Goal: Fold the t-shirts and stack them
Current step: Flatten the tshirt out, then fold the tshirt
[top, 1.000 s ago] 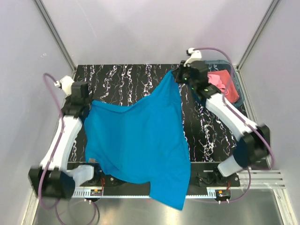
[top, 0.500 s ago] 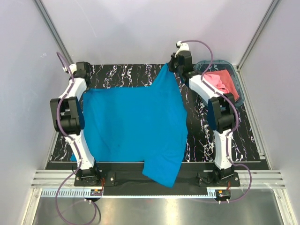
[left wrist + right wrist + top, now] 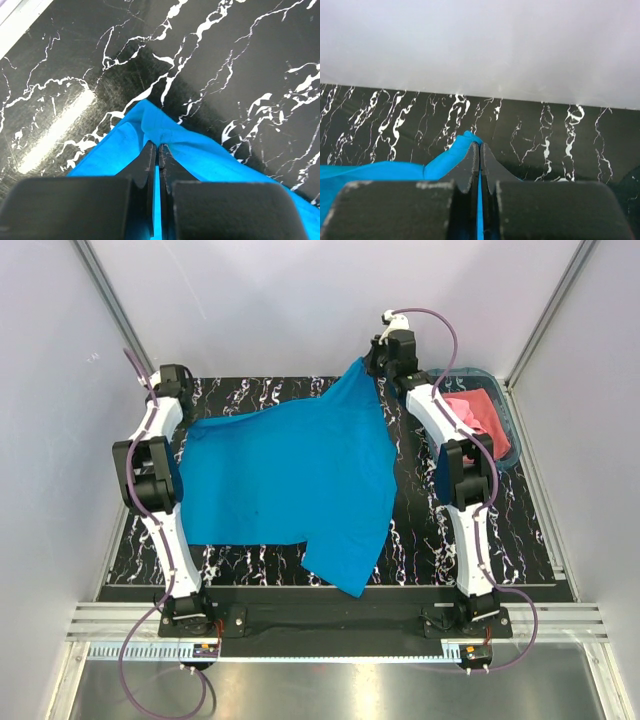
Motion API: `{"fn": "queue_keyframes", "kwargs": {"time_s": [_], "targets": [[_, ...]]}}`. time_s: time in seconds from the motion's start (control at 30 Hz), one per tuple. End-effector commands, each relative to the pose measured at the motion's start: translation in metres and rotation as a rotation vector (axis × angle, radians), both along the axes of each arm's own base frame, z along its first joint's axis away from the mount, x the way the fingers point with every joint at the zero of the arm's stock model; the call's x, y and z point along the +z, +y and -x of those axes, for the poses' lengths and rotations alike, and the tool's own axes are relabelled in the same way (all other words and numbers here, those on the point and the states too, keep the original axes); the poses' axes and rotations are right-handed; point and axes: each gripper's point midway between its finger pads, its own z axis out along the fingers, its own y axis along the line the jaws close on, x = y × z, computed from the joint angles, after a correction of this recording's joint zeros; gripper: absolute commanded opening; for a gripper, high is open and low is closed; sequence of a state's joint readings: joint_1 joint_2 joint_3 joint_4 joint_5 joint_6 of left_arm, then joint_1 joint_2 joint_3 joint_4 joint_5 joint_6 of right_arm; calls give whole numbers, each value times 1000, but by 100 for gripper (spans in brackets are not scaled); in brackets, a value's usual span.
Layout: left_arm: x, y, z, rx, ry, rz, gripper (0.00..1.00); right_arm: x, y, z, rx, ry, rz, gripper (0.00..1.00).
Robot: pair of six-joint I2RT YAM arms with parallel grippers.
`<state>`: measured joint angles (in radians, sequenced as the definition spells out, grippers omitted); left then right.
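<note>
Blue shirt (image 3: 290,480) spread over the counter (image 3: 430,520).
Left hand (image 3: 158,146) and right hand (image 3: 480,145) each pinch a far corner of it; pink shirt (image 3: 478,412) sits in the basket (image 3: 512,430), far right corner.

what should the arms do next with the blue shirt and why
Probably lower both grippers toward the table to lay the blue t-shirt flat before letting go. The left gripper and right gripper are each shut on a far corner. The cloth is stretched wide, its right corner looks lifted, and its near corner lies about at the table's front edge.
</note>
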<state>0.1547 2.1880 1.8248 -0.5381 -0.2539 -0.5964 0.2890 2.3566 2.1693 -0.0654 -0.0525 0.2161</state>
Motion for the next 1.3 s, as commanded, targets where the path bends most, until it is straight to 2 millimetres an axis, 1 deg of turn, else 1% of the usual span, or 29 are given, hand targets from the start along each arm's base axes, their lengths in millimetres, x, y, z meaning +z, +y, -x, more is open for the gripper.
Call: {"fn": "queue_keyframes", "kwargs": {"time_s": [0.0,0.07,0.1,0.17,0.23,0.27,0.3,0.33,0.37,0.43,0.47,0.53,0.6,0.7,0.73,0.77,0.83,0.87,0.9,0.97,1.0,1.03,1.1,1.13,1.17,1.2,1.27], "targets": [[25,9,-11,-34,-43,-14,0,35,4,7,31,-30,-8,0],[30,12,-7,-50,-28,-29,0,36,3,15,26,0,-18,0],[31,13,-6,-55,-23,-36,0,39,3,24,35,12,-23,0],[37,14,-1,-73,-14,-45,0,40,2,38,45,46,-28,0],[40,13,5,-111,5,-64,0,42,-1,57,57,83,-30,0],[44,14,8,-124,10,-73,0,55,-2,66,64,75,-42,0],[45,13,9,-137,12,-74,0,55,-2,72,67,86,-43,0],[46,9,10,-156,15,-64,0,45,-3,80,70,123,-38,0],[49,7,11,-174,12,-58,0,53,-3,88,77,124,-50,0],[47,0,12,-213,13,-37,0,46,-4,98,89,162,-44,0],[48,-3,13,-237,15,-34,0,50,-4,103,97,163,-45,0],[51,-5,13,-257,7,-35,0,44,-6,110,97,191,-39,0],[53,-6,15,-280,8,-45,0,45,-7,120,104,205,-39,0],[55,-5,23,-297,27,-63,0,42,-6,132,119,243,-43,0],[57,-3,29,-289,43,-70,0,40,-6,137,123,259,-48,0],[56,-2,32,-283,55,-74,0,39,-5,140,125,268,-57,0],[54,1,40,-271,88,-85,0,31,-3,152,140,300,-60,0],[53,2,46,-266,100,-89,0,33,0,158,152,304,-59,0],[51,3,50,-260,112,-91,0,25,-1,164,151,324,-53,0],[51,2,56,-259,124,-94,0,18,0,173,153,358,-56,0],[44,1,62,-261,145,-86,0,21,-2,178,150,357,-59,0],[41,1,66,-260,163,-83,0,10,-4,184,146,386,-53,0],[33,1,75,-257,199,-81,0,4,-7,195,137,409,-51,0],[30,2,78,-255,217,-85,0,2,-9,198,134,420,-50,0],[29,4,80,-255,230,-90,0,7,-10,203,135,411,-56,0],[28,5,82,-252,241,-97,0,1,-11,208,134,429,-52,0],[25,6,87,-249,265,-99,0,0,-14,213,130,434,-52,0]]}}
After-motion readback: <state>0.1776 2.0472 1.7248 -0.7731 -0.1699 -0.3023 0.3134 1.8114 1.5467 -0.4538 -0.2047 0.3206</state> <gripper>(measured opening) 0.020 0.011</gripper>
